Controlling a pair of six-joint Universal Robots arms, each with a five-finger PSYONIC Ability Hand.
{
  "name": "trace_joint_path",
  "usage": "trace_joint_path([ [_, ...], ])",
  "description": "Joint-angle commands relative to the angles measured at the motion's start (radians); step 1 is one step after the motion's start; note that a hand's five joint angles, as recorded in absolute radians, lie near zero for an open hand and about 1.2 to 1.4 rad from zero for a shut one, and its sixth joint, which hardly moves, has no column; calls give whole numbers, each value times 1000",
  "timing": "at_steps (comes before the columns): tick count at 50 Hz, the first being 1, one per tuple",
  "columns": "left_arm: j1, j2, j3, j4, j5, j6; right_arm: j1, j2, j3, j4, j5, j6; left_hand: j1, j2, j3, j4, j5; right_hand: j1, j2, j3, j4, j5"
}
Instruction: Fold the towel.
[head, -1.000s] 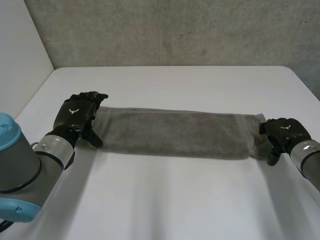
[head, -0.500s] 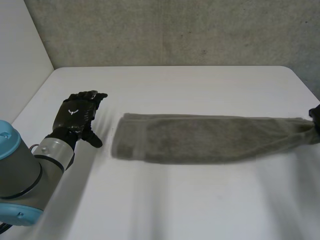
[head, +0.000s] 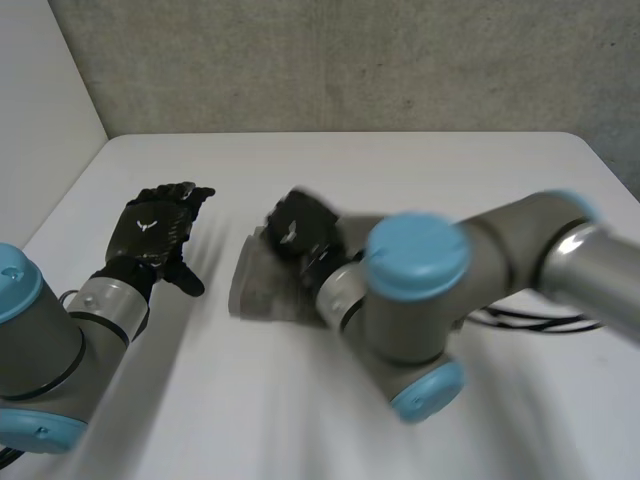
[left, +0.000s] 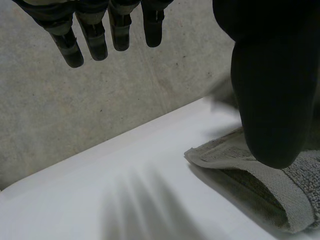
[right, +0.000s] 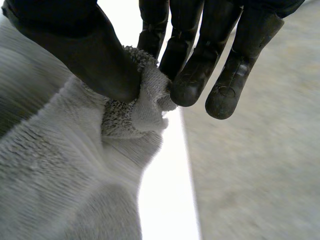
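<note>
While the right hand holds the lifted end: thumb and fingers pinch a bunched tuft of the towel (the right wrist view shows the pile squeezed at the thumb tip), so the pinch should not slacken before that end is laid flat
Towel: grey, lying across the middle of the white table; its resting end points toward the table's left edge, and most of the rest is hidden under the right arm
Step in hand: judged as bringing the pinched end over onto the resting end, to halve the length
Doing it well: lower the end so its edge meets the resting hem square, corners matched, then let go; a tuft grip will likely leave a crumple, so a smoothing press may be needed
Left hand: fingers straight and spread, holding nothing, near the table's left edge, close to the resting end but apart from it
In the way: the left hand sits close to the landing spot and could be brushed; the right arm hides the fold line from the head view
Surroundings: concrete wall behind the table's far edge
</note>
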Motion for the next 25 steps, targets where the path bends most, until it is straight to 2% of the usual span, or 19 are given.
trace_joint_path([
  [1,-1,-6,0,17,0,1,36,84,7,3,-4,12,11,13,14,15,-20,-395,-391,-412,-407,-397],
  [2,1,-8,1,19,0,1,36,84,7,3,-4,12,11,13,14,15,-20,-397,-393,-414,-409,-399],
  [3,1,-8,1,19,0,1,36,70,13,3,5,23,11,13,14,15,-20,-746,-742,-763,-758,-748],
  [4,-1,-8,1,19,-1,1,26,38,27,3,13,44,11,13,14,15,-20,-985,-981,-1002,-997,-987],
  [5,-1,-6,6,19,-1,1,26,38,27,3,13,44,11,13,14,15,-20,-987,-983,-1004,-999,-989],
  [6,-1,-6,6,19,-1,1,23,-8,53,3,15,90,11,13,14,15,-20,-1156,-1152,-1173,-1168,-1158],
  [9,-2,-4,21,19,-1,3,-10,-127,136,2,18,234,8,10,11,12,-23,-1156,-1152,-1173,-1168,-1158],
  [10,-8,-3,33,17,-1,3,-10,-128,136,2,18,235,11,13,14,15,-20,-1156,-1152,-1173,-1168,-1158],
  [12,-18,-6,53,17,-1,1,-100,-241,238,3,10,381,11,13,14,15,-20,-1156,-1152,-1173,-1168,-1158],
  [13,-22,-9,70,13,-5,0,-101,-241,239,3,10,382,14,15,17,18,-17,-1156,-1152,-1173,-1168,-1158],
  [15,-36,-14,88,10,-5,-2,-186,-324,344,3,7,499,14,15,17,18,-17,-1156,-1152,-1173,-1168,-1158],
  [16,-36,-14,89,10,-5,-2,-187,-324,345,3,7,500,14,15,17,18,-17,-1156,-1152,-1173,-1168,-1158],
  [18,-86,-47,127,5,-6,-2,-224,-349,397,3,-1,546,17,18,20,21,-14,-1156,-1152,-1173,-1168,-1158],
  [20,-110,-69,148,5,-8,0,-292,-365,487,0,-8,603,20,21,23,23,-12,-1156,-1152,-1173,-1168,-1158],
  [25,-174,-142,197,4,-12,1,-377,-341,575,-15,-27,610,26,27,29,29,-6,-1156,-1152,-1173,-1168,-1158],
])
